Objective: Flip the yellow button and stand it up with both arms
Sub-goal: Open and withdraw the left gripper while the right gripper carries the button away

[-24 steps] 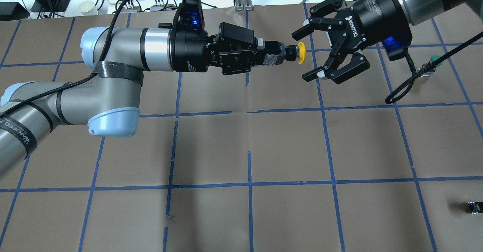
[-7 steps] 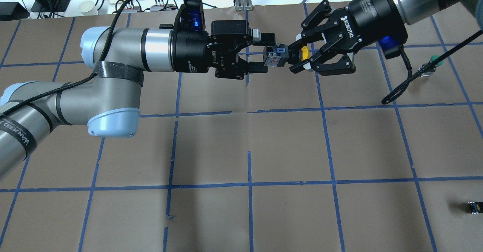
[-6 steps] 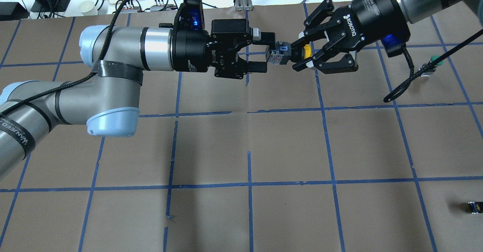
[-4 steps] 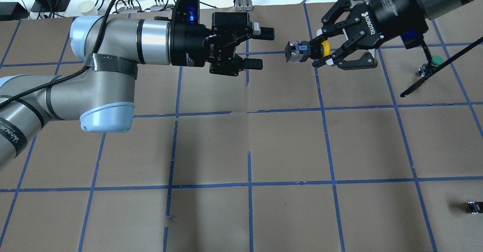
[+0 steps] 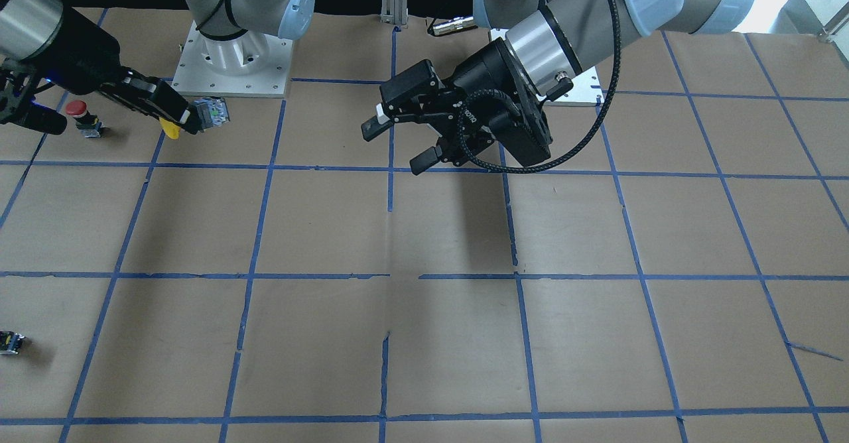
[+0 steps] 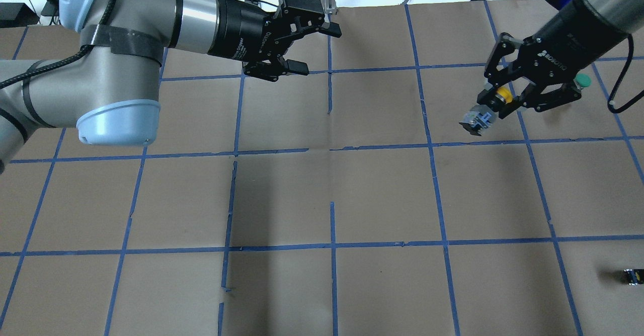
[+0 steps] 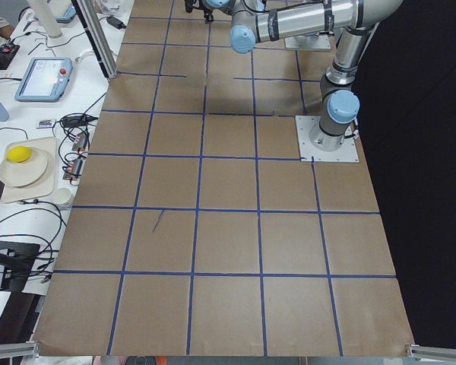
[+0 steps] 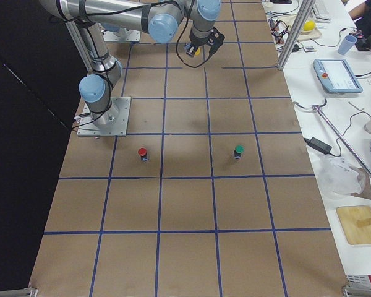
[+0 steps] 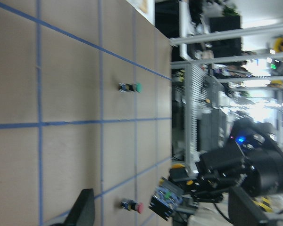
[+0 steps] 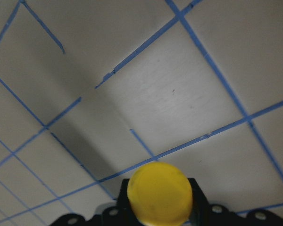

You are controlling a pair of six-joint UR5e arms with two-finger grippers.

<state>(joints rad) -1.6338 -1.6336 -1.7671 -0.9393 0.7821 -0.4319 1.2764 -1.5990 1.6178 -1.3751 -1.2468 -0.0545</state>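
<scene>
Overhead exterior view: since 0.6 s ago, the two arms have parted over the table (image 6: 382, 195). The left arm (image 6: 126, 14) has drawn back toward the far left corner. Its forearm reaches nearly level across the paper, and the left gripper (image 6: 318, 48) is empty with its fingers spread wide. The right arm (image 6: 604, 4) has swung out to the right and tipped downward. The right gripper (image 6: 498, 103) is pinching the yellow button (image 6: 487, 108) by its cap end. The button was level before and now slants. Its long axis runs diagonally, yellow cap up toward the gripper's palm, grey boxy base pointing down and toward the table's middle, held in the air. A green-capped button (image 6: 582, 80) stands on the paper beside the right gripper's body.
</scene>
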